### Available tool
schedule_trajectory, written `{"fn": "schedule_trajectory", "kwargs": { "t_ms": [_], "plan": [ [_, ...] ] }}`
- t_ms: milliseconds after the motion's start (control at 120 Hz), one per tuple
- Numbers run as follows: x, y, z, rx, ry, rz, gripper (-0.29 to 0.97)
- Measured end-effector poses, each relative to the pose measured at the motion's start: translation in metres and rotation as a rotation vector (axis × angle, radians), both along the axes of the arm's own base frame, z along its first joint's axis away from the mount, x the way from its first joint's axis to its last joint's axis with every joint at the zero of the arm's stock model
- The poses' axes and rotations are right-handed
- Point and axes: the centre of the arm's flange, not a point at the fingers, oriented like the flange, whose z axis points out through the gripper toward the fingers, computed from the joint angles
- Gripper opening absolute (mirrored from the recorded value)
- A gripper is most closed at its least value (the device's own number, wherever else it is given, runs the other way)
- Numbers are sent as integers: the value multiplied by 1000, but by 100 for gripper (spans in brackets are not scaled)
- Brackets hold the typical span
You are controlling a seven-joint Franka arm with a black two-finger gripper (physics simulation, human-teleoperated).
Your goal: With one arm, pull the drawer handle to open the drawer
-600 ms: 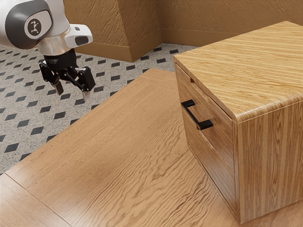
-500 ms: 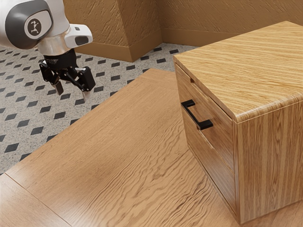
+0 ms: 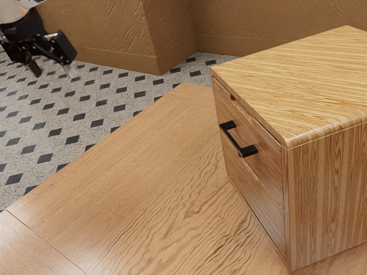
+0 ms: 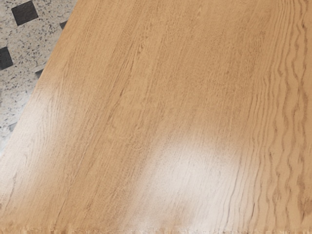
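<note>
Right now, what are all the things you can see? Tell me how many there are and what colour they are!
cabinet: one, light wood, standing on the table at the exterior view's right
drawer handle: one, black, on the cabinet's front face
table: one, light wood, under the cabinet
floor: one, speckled grey with black diamonds, beyond the table
wall: one, rough brown, behind the floor
gripper: one, black, open, holding nothing, up in the exterior view's top left corner, far from the handle
</note>
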Motion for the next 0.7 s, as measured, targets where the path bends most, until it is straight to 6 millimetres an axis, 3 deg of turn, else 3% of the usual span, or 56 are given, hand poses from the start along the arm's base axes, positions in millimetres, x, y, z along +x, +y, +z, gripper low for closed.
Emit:
{"fn": "schedule_trajectory", "kwargs": {
  "t_ms": [225, 325, 383, 425, 492, 525, 608, 700],
  "plan": [
    [-1, 5, -20, -29, 79, 6, 68],
    [-3, -6, -20, -39, 99, -16, 68],
    [-10, -21, -16, -43, 121, -57, 68],
    [-27, -45, -4, -46, 119, -127, 68],
    [-70, -81, 7, -73, 118, -261, 68],
    [-92, -91, -5, -92, 150, -314, 68],
    [-142, -98, -56, -140, 257, -390, 68],
    [-175, -132, -79, -122, 306, -475, 68]
  ]
}}
